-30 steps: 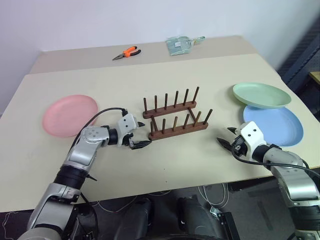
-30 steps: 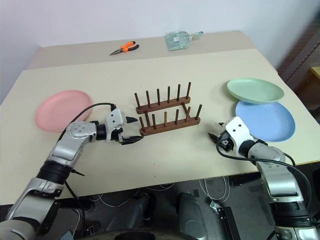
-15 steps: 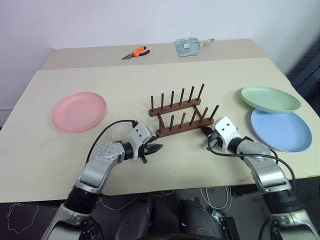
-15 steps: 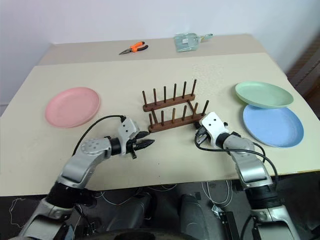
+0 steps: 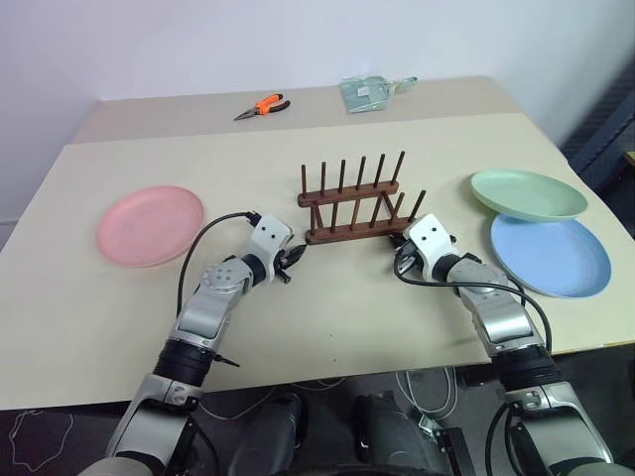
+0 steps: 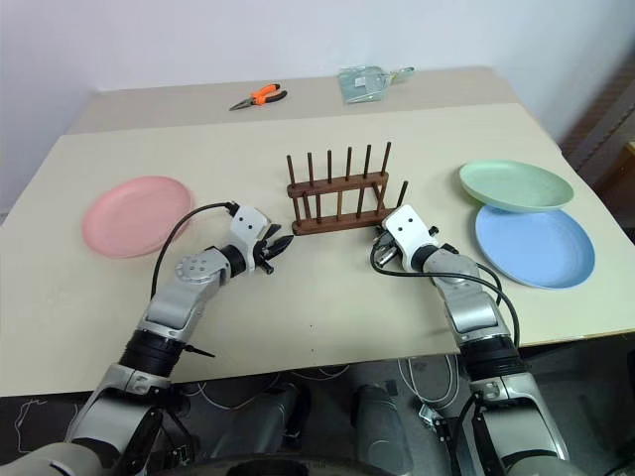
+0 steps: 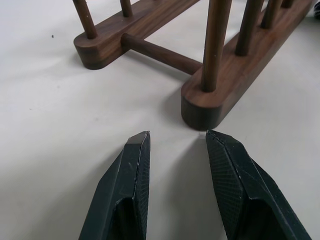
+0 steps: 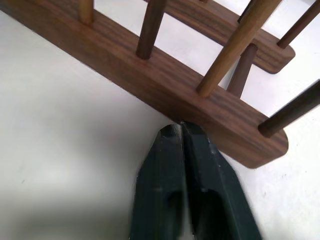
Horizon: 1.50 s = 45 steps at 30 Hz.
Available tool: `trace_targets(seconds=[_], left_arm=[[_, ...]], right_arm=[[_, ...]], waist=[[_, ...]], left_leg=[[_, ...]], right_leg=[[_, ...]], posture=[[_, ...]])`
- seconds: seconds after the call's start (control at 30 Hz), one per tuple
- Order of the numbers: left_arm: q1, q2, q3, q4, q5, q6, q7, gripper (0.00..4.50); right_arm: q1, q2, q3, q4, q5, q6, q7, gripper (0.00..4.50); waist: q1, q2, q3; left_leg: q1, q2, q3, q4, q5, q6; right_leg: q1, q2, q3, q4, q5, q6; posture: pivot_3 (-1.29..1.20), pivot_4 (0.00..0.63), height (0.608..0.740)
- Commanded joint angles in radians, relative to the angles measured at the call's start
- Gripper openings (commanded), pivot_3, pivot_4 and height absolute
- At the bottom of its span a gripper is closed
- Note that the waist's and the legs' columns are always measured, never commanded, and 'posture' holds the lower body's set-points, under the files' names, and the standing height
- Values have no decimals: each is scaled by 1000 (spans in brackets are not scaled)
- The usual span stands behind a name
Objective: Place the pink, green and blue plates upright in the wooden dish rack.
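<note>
The wooden dish rack (image 5: 352, 203) stands empty at the table's middle, its pegs upright. A pink plate (image 5: 149, 225) lies flat at the left. At the right, the green plate (image 5: 528, 194) rests on the far rim of the blue plate (image 5: 551, 255). My left gripper (image 7: 172, 137) is open with nothing between its fingers, its tips just short of the left end of the rack's near rail (image 7: 235, 75). The right gripper (image 8: 179, 125) is shut and empty, tips against the side of the near rail (image 8: 165, 80) toward its right end.
Orange-handled pliers (image 5: 260, 103) and a clear plastic packet (image 5: 365, 91) lie at the table's far side. The table's front edge (image 5: 327, 377) runs close behind both arms, and the blue plate sits near the right edge.
Both grippers have closed in on the rack's ends. The left one narrowed and the right one shut. The rack has turned from skewed to nearly square with the table edge. The camera has also shifted.
</note>
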<state>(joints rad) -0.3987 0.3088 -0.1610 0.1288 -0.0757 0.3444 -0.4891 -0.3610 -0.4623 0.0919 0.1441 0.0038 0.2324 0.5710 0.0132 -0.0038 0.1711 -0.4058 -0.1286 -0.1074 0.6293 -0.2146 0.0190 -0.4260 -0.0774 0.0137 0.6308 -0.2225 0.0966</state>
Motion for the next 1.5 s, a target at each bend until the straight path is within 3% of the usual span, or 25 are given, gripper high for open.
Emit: trace_targets(seconds=[0.03, 0.07, 0.2, 0.23, 0.4, 0.53, 0.73, 0.97, 1.17, 1.27, 1.5], left_arm=[[45, 43, 62, -9, 3, 42, 20, 2306], [51, 51, 82, -21, -2, 44, 27, 2603], [54, 104, 297, -97, -38, 88, 150, 4500], [48, 112, 336, -116, -44, 103, 177, 4500], [-2, 106, 505, -214, -56, 191, 359, 4500], [-51, 57, 712, -255, -44, 358, 618, 4500], [-3, 3, 785, -366, -138, 444, 612, 4500], [-134, -150, 1172, -310, -380, 629, 840, 4500], [-202, -127, 1230, -178, -496, 637, 850, 4500], [-249, -89, 1245, -49, -538, 587, 838, 3635], [-301, -51, 1257, 109, -627, 518, 878, 66]], right_arm=[[26, -22, -13, -118, 60, 17, 74, 1773], [31, -23, -13, -143, 67, 28, 84, 2256], [61, -37, 18, -275, 96, 47, 148, 4280], [61, -37, 25, -284, 90, 43, 152, 4451], [37, -17, 59, -281, 79, 35, 158, 4451], [21, 1, 80, -288, 131, 77, 204, 4451], [-9, 18, 107, -240, 83, 20, 186, 4451], [-17, 21, 118, -216, 72, -13, 182, 4451], [-11, 19, 121, -213, 69, -21, 174, 4451], [0, 22, 121, -220, 63, -25, 162, 4500], [16, 23, 108, -239, 52, -28, 132, 4500]], waist=[[-8, 0, 0], [-11, 0, 0], [-27, 0, 1], [-29, -1, 1], [-9, -2, 2], [-1, -4, 2], [0, -6, 2], [-1, -8, 2], [2, -11, 1], [0, -11, 1], [0, -12, 1]], left_leg=[[0, 0, 0, 0, 0, 0], [0, 0, 0, -1, 0, 0], [0, 1, 0, -1, 0, 0], [-1, 1, 0, -1, 0, 0], [-2, 1, 0, 0, -1, -1], [-2, 1, 0, 1, -2, -3], [-2, 1, 0, 1, -2, -3], [-2, 1, -1, 1, -2, -4], [-2, 1, -1, 2, -2, -4], [-2, 1, -1, 2, -1, -5], [-2, 1, -1, 1, 0, -6]], right_leg=[[-1, 0, 0, 0, 0, 0], [-1, 0, 0, 0, 0, 0], [-2, 1, 0, 0, 0, 0], [-3, 1, 0, 1, 0, 0], [-2, 1, -1, 0, 0, 0], [-2, 1, -1, 0, 0, 0], [-2, 1, -2, 0, 0, 0], [-2, 1, -2, 0, 0, 0], [-1, 1, -2, 0, 0, 0], [-1, 1, -3, 0, 0, 0], [-2, 1, -3, 0, 0, 0]], posture=[[0, 150, 729], [0, 150, 729], [0, 150, 729], [0, 150, 729], [0, 150, 729], [0, 150, 729], [0, 150, 729], [0, 150, 729], [0, 150, 729], [0, 150, 729], [0, 150, 729]])
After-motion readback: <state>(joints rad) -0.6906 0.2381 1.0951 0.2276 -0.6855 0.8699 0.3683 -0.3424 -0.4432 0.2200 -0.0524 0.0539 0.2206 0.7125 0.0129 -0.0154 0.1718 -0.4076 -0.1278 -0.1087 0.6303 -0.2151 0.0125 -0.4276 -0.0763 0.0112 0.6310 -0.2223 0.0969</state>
